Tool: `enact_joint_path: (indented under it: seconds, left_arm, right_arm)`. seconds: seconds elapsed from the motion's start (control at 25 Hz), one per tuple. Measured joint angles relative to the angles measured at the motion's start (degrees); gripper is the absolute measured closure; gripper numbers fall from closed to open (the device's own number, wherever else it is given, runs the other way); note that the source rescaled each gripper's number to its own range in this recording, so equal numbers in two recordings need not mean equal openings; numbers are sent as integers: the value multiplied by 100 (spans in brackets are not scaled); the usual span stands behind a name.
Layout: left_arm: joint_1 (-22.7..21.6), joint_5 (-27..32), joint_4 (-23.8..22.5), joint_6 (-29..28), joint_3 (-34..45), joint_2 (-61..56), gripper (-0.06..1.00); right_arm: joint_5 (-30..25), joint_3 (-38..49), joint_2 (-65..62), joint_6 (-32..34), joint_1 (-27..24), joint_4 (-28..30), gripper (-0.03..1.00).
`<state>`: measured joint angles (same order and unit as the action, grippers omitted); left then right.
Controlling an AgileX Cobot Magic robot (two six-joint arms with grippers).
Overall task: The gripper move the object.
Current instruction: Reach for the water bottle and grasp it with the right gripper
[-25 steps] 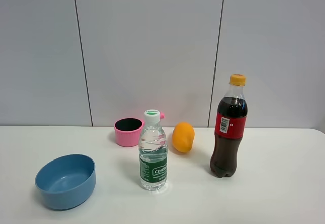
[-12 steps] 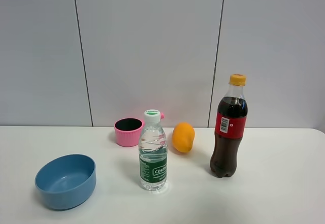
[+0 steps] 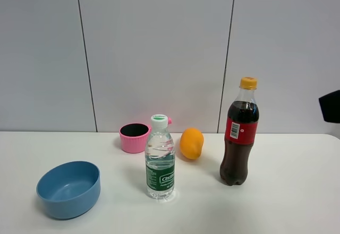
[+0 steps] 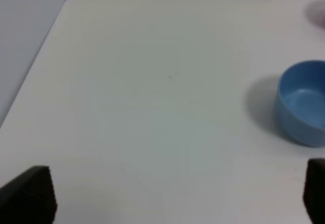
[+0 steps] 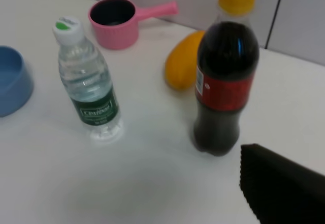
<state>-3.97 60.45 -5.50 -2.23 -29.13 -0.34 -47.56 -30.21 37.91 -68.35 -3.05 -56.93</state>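
Note:
The small clear water bottle [image 3: 160,162] with a green label and white cap stands upright near the table's front middle. It also shows in the right wrist view [image 5: 90,84]. A black part of my right gripper [image 3: 330,105] shows at the right edge, above the table and well right of the bottle. In the right wrist view only one black finger [image 5: 284,188] shows, near the cola bottle, but the gripper is open. My left gripper [image 4: 172,203] is open and empty over bare table at the left, with its fingertips [image 4: 28,193] wide apart.
A cola bottle [image 3: 239,133] with a red label and yellow cap stands right of the water bottle. An orange fruit [image 3: 192,143] and a pink handled cup [image 3: 134,137] sit behind it. A blue bowl [image 3: 69,189] is at the front left, also in the left wrist view [image 4: 302,102].
A black part of the right gripper has come into the exterior view at the right edge. The objects on the table have not moved.

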Motion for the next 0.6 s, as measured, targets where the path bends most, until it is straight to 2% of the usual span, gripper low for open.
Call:
enact_joint_path:
  seconds: [0.32, 0.6]
  left_arm:
    - [0, 0, 0, 0, 0, 0, -6]
    - [0, 0, 0, 0, 0, 0, -6]
  right_arm:
    - [455, 0, 61, -464, 0, -1130, -3]
    - [449, 0, 61, -534, 0, -1267, -3]
